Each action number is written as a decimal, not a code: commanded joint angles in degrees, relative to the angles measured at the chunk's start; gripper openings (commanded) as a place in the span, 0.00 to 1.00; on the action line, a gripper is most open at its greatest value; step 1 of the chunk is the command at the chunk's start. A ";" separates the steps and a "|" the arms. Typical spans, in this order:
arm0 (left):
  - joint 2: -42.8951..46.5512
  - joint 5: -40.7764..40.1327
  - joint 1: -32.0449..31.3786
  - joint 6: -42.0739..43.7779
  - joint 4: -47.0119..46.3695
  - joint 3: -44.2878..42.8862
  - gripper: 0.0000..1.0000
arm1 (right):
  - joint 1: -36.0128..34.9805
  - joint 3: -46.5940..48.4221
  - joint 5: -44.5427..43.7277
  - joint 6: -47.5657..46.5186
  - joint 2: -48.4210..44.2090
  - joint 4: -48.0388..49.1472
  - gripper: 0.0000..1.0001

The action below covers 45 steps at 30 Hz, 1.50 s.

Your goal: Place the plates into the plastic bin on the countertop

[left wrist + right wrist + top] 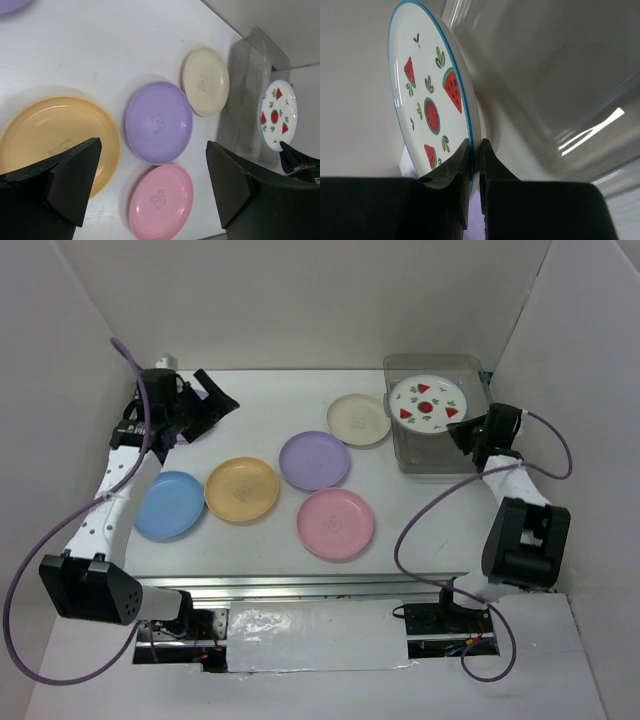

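The plastic bin (470, 462) stands at the back right of the countertop (250, 550). My right gripper (464, 432) is shut on the near rim of the white plate with red fruit slices (427, 405), holding it at the bin's opening. In the right wrist view the fingertips (464, 150) pinch that plate's (427, 90) edge, with the bin wall (560, 75) behind. Blue (168, 505), yellow-orange (242, 489), lilac (314, 460), cream (359, 419) and pink (335, 523) plates lie flat on the countertop. My left gripper (208, 400) hangs open and holds nothing at the back left.
White walls close in the back and both sides. A metal rail (300, 588) runs along the near edge by the arm bases. A sliver of another lilac plate (10, 4) shows in the left wrist view's top-left corner. Purple cables loop beside both arms.
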State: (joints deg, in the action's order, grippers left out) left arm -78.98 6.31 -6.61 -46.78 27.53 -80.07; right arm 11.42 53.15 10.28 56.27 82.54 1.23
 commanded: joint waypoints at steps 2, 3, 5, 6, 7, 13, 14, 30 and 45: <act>4.80 -0.69 3.79 5.12 2.44 2.11 0.99 | 4.57 8.64 3.50 4.81 9.73 6.93 0.00; 4.89 -0.25 4.23 6.43 2.53 2.64 0.99 | 5.01 10.47 4.21 4.99 11.31 8.24 0.00; 5.15 0.02 5.11 7.84 2.88 3.96 0.99 | 5.80 13.37 5.44 4.12 16.23 8.08 0.00; 4.98 0.11 5.47 8.55 3.14 4.66 0.99 | 5.72 17.30 5.45 3.41 17.90 6.08 0.00; 4.89 0.63 6.08 8.73 3.41 5.01 0.99 | 5.72 18.65 5.01 2.89 20.27 5.63 0.00; 5.33 2.04 8.63 8.38 1.65 8.09 0.99 | 5.46 23.40 1.76 4.37 24.85 6.06 0.07; 5.15 2.74 8.98 8.29 1.56 8.35 0.99 | 5.02 24.89 1.24 4.37 25.38 5.71 0.08; 1.38 1.61 19.96 3.55 2.44 10.11 0.99 | 1.24 26.31 -3.08 2.88 20.84 5.09 1.00; -39.92 0.56 26.74 -2.26 1.65 -24.06 0.99 | -19.59 7.43 19.90 -10.14 -10.46 6.57 1.00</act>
State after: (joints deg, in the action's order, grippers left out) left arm -114.17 6.15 19.66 -48.38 27.64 -98.28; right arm -7.14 67.40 19.22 47.83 74.81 3.11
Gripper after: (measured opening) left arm 0.993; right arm 0.997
